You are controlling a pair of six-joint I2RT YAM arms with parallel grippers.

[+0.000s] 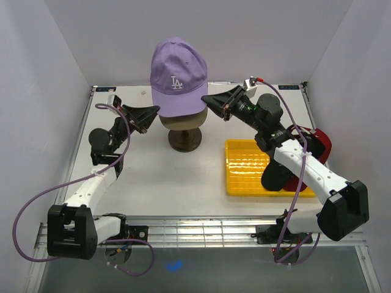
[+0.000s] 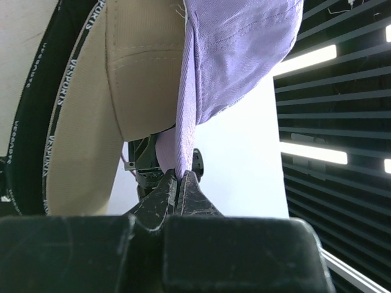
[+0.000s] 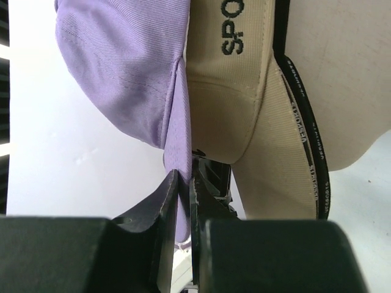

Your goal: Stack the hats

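Note:
A lavender cap [image 1: 178, 76] with a white logo sits over a tan cap [image 1: 183, 121] on the mannequin head's dark stand [image 1: 185, 140]. My left gripper [image 1: 154, 111] is shut on the lavender cap's left rim [image 2: 183, 140]. My right gripper [image 1: 208, 101] is shut on its right rim [image 3: 177, 140]. The tan cap shows beside the lavender cloth in both wrist views [image 2: 137, 73] [image 3: 232, 91]. A red cap [image 1: 318, 146] and a black cap [image 1: 278, 174] lie at the right under my right arm.
A yellow ribbed tray [image 1: 244, 165] lies right of the stand, partly under my right arm. White walls close in the table on the left, back and right. A metal grate runs along the near edge [image 1: 201, 232].

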